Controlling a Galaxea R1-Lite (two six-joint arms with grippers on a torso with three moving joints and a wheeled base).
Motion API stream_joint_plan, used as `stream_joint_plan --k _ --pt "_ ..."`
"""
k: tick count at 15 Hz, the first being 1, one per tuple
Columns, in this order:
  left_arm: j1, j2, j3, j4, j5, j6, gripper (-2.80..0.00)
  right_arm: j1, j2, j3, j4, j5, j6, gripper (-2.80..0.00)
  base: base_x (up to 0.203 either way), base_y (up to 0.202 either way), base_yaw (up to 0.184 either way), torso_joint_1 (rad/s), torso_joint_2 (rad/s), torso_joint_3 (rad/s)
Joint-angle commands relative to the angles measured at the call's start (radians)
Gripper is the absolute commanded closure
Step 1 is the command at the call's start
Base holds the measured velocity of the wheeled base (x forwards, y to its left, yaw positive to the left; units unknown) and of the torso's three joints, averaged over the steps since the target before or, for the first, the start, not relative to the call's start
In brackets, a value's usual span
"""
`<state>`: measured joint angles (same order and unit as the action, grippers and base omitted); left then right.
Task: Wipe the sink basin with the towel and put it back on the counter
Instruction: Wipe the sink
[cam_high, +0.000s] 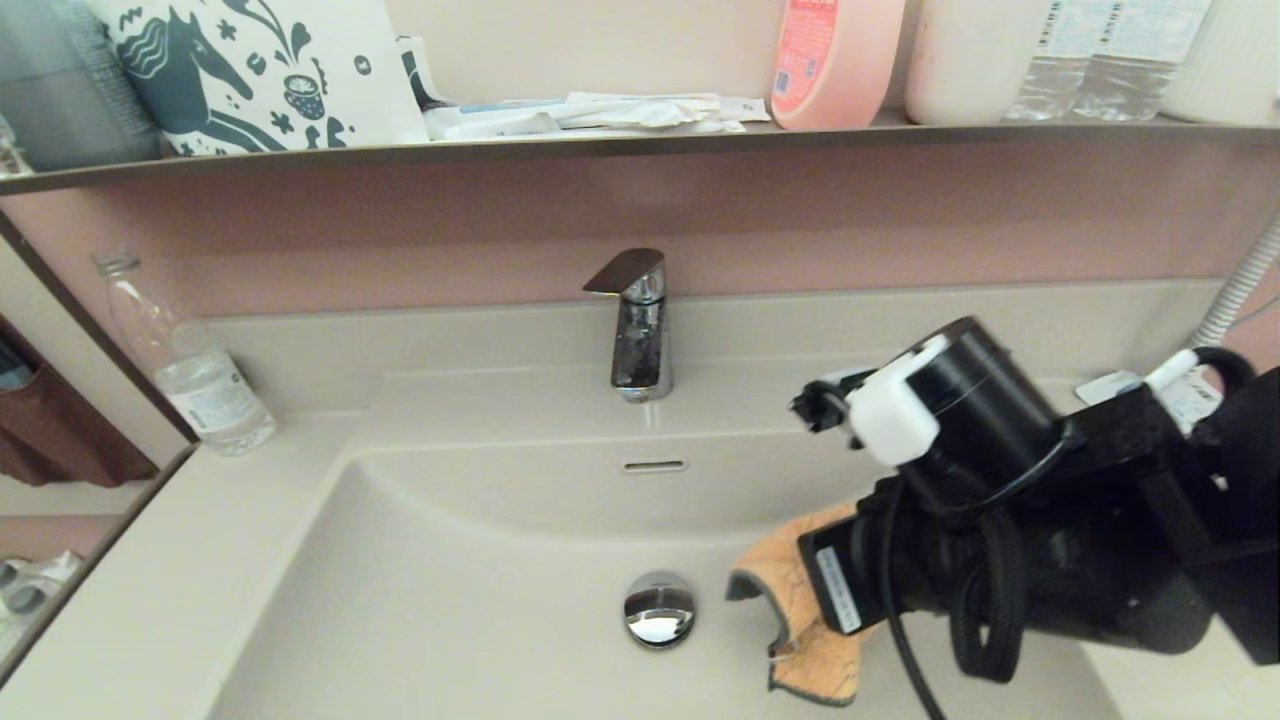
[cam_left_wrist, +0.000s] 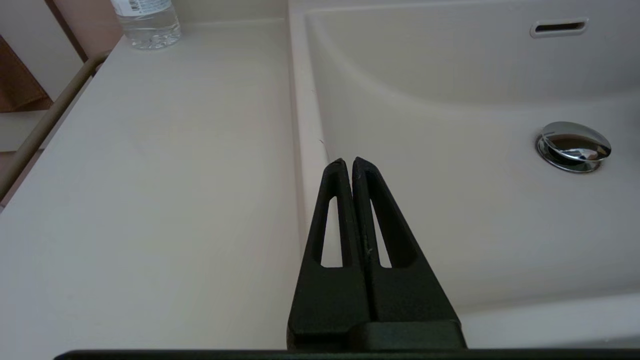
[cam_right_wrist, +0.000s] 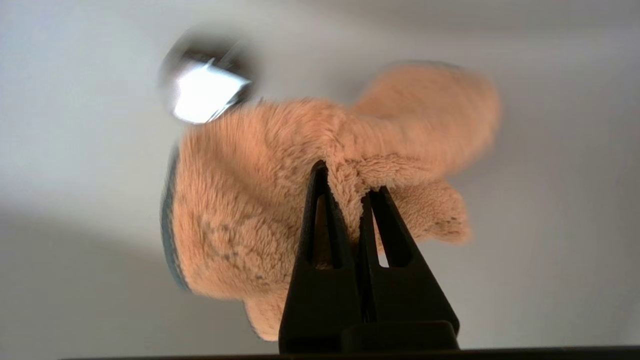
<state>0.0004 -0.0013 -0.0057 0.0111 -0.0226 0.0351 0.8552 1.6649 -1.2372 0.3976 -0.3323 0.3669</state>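
The orange-yellow towel (cam_high: 812, 630) with its dark grey trim lies bunched inside the beige sink basin (cam_high: 450, 600), just right of the chrome drain plug (cam_high: 659, 608). My right gripper (cam_right_wrist: 350, 180) is shut on a fold of the towel (cam_right_wrist: 260, 200), down in the basin; the drain plug (cam_right_wrist: 205, 90) shows beyond the cloth. In the head view the right arm hides those fingers. My left gripper (cam_left_wrist: 348, 162) is shut on nothing and hangs over the basin's left rim, out of the head view. The counter (cam_high: 150, 590) runs along the left of the basin.
A chrome faucet (cam_high: 635, 325) stands behind the basin above the overflow slot (cam_high: 654, 466). A clear water bottle (cam_high: 190, 365) stands at the back left of the counter. White leaflets (cam_high: 1150, 390) lie at the back right. A dark shelf (cam_high: 640, 145) with bottles runs overhead.
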Motion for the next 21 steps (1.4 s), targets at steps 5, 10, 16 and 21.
stream_joint_plan --k 5,10,16,21 --pt "0.000 0.001 0.000 0.000 0.000 0.000 0.00 -0.258 -0.028 0.000 -0.237 0.002 -0.047 0.00 0.000 0.000 0.000 0.000 0.00 0.000" --pt "0.000 0.001 0.000 0.000 0.000 0.000 0.00 -0.237 0.175 -0.123 -0.416 0.003 -0.042 0.00 0.000 0.000 0.000 0.000 0.00 0.000" --pt "0.001 0.001 0.000 0.001 0.000 0.000 0.00 -0.191 0.395 -0.270 -0.452 -0.032 -0.037 0.00 0.000 0.000 0.000 0.000 0.00 0.000" --pt "0.001 0.001 0.000 0.000 0.000 0.000 0.00 -0.173 0.508 -0.337 -0.529 -0.077 -0.040 0.00 0.000 0.000 0.000 0.000 0.00 0.000"
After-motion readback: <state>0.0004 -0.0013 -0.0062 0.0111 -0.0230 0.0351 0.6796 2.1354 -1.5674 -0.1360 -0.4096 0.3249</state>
